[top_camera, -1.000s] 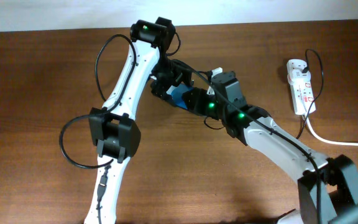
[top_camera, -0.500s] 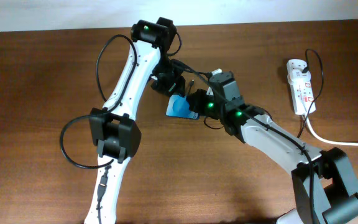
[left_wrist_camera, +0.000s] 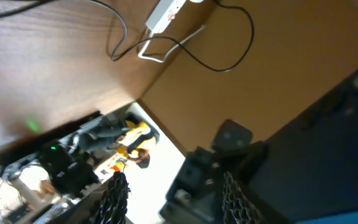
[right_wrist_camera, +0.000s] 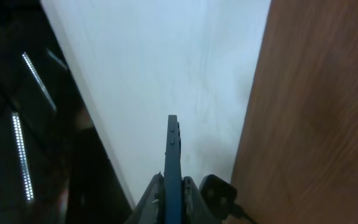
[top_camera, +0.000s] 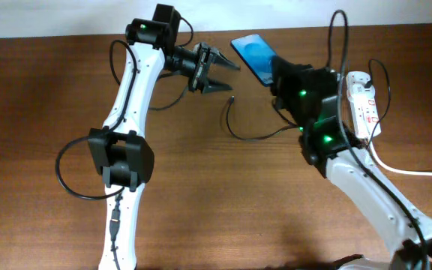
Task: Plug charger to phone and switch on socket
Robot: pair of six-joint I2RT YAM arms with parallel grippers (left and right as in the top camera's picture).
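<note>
My right gripper [top_camera: 276, 75] is shut on the phone [top_camera: 253, 54] and holds it off the table near the far edge, blue screen up. In the right wrist view the phone [right_wrist_camera: 173, 155] stands edge-on between my fingers [right_wrist_camera: 173, 199]. The charger [top_camera: 240, 133], a thin black cable, curves over the table with its plug tip [top_camera: 232, 99] free, below the phone and apart from it. My left gripper [top_camera: 227, 75] is open and empty, in the air left of the phone, and its fingers [left_wrist_camera: 173, 199] hold nothing. The socket [top_camera: 364, 101] lies at the right, also in the left wrist view [left_wrist_camera: 166, 14].
The socket's thick white cord [top_camera: 411, 171] runs off to the right edge. A black cable [top_camera: 337, 30] loops up from my right gripper over my right arm. The table's far edge meets a white wall [top_camera: 51, 19].
My right gripper has lifted the phone up and away to the far right. My left arm has raised its gripper and moved it toward the far edge. The charger's tip now lies free.
</note>
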